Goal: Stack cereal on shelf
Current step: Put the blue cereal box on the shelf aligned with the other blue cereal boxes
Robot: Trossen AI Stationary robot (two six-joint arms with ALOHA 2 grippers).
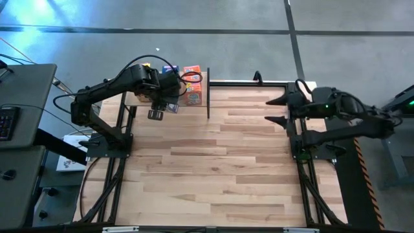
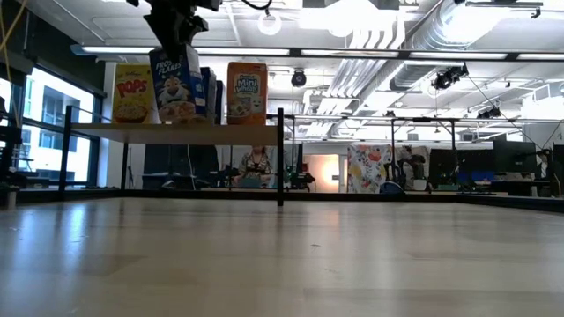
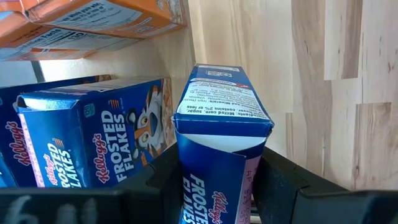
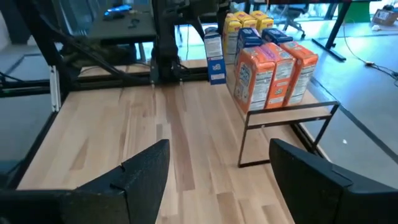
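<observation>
Spanning most of the high view, wooden table (image 1: 213, 162) lies under both arms. Shelf (image 1: 202, 102) sits at the far left corner, directly beneath the left gripper (image 3: 217, 186); its black posts stand on the tabletop.

Left arm reaches over the shelf's near edge. Its fingers (image 3: 292, 180) are clamped on a blue Frosted Flakes box (image 3: 217, 155), held upright w/ the box top toward the wrist cam. In the low view that box (image 2: 176, 88) hangs at the shelf's front, bottom about level w/ the plank; can't tell if it touches.

Just beside the gripper: more blue boxes (image 3: 93, 143) upright on the plank. Orange boxes (image 4: 273, 71) stand past those, toward the shelf's right end; yellow boxes (image 2: 132, 92) at the other side.

Right gripper (image 4: 217, 168) is moving, well apart at the table's right edge, fingers spread wide, nothing between them.
</observation>
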